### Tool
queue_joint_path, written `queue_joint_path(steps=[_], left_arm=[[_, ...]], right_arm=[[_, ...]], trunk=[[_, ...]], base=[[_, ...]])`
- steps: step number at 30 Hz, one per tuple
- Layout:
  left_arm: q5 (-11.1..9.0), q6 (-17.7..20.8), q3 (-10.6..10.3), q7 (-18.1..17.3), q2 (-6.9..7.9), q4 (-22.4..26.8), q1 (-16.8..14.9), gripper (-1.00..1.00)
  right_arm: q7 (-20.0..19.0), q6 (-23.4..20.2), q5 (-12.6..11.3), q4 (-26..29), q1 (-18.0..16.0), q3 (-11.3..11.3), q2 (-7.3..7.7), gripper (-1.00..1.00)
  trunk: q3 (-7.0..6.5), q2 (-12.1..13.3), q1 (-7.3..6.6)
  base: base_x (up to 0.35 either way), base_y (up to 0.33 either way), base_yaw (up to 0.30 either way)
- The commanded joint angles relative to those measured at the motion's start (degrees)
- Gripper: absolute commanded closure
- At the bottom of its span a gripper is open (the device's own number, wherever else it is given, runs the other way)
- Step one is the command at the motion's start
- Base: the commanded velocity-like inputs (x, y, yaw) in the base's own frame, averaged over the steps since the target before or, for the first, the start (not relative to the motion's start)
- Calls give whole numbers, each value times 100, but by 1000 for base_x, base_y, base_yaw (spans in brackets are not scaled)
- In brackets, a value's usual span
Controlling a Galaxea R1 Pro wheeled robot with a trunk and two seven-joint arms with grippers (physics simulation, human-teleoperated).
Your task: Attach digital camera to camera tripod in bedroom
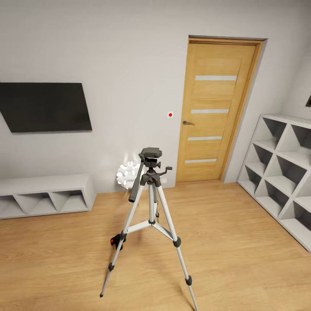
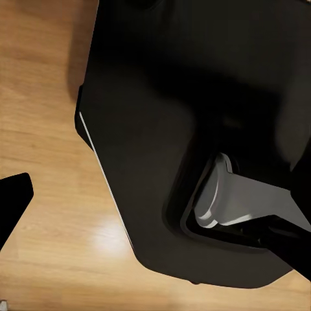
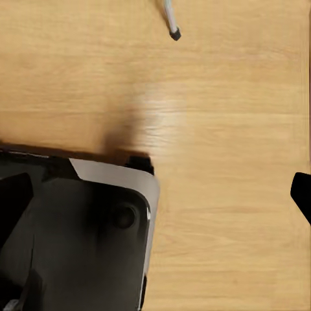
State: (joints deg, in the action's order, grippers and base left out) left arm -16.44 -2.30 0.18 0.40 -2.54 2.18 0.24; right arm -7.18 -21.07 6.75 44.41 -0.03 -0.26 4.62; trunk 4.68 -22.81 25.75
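Observation:
The camera tripod (image 1: 151, 203) stands on the wood floor in the middle of the head view, silver legs spread, its black head bare on top and the pan handle slanting down to the left. The digital camera (image 1: 116, 241) lies on the floor behind the tripod's left leg; a red dot shows on its black body. One tripod foot (image 3: 173, 29) appears in the right wrist view. My left gripper (image 2: 155, 220) hangs over the floor and my own black base, one fingertip (image 2: 14, 197) at the frame's edge. My right gripper (image 3: 155, 194) likewise hangs low, fingertip (image 3: 303, 194) at the edge. Both look open and hold nothing.
A wooden door (image 1: 216, 112) is in the far wall. White cube shelves (image 1: 280, 172) line the right wall. A low white shelf (image 1: 43, 194) sits under a wall-mounted black screen (image 1: 45, 106). A white spiky object (image 1: 127, 175) glows behind the tripod. My black base (image 2: 194, 97) is below both wrists.

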Motion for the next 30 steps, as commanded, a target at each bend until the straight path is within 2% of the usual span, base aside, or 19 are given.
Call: queue_joint_path(steps=[1,2,5,9,13,14,20,21,25,27,30], left_arm=[[-26,-8,0,4,-1,10,2,-100],[-26,-8,0,4,-1,7,2,-100],[-26,-8,0,4,-1,8,2,-100],[-26,-8,0,4,-3,10,2,-100],[-26,-8,0,4,-4,8,2,-100],[-26,-8,0,4,-4,9,2,-100],[-26,-8,0,4,-8,6,2,-100],[-26,-8,0,4,-9,8,2,-100],[-26,-8,-5,4,-9,9,2,-100],[-26,-8,-6,4,-10,10,2,-100],[-26,-8,-3,4,-10,10,2,-100]], right_arm=[[-159,-345,43,356,0,-24,36,-100],[-663,-1533,-60,1663,-3,-206,158,-100],[-1020,-2266,-161,2492,-4,-438,211,-100],[-1427,-3026,-264,3497,-14,-727,260,-100],[-1591,-3350,-299,4027,-160,-822,278,-100],[-1648,-3528,-314,4217,-479,-854,265,-100],[-1695,-3893,-344,4361,-1461,-879,222,-100],[-1704,-3893,-395,4382,-1855,-882,210,-100],[-1736,-3893,-625,4430,-2600,-886,188,-100],[-1754,-3893,-782,4454,-2904,-877,182,-100],[-1776,-3893,-972,4475,-3185,-841,178,-100]], trunk=[[11,-11,3],[11,-11,3],[11,-11,3],[11,-11,3],[11,-11,3],[11,-11,3],[11,-11,3],[11,-11,3],[11,-11,3],[11,-11,3],[11,-11,3]], base=[[0,0,0],[0,0,0],[0,0,0],[0,0,0],[0,0,0],[0,0,0],[0,0,0],[0,0,0],[0,0,0],[0,0,0],[0,0,0]])
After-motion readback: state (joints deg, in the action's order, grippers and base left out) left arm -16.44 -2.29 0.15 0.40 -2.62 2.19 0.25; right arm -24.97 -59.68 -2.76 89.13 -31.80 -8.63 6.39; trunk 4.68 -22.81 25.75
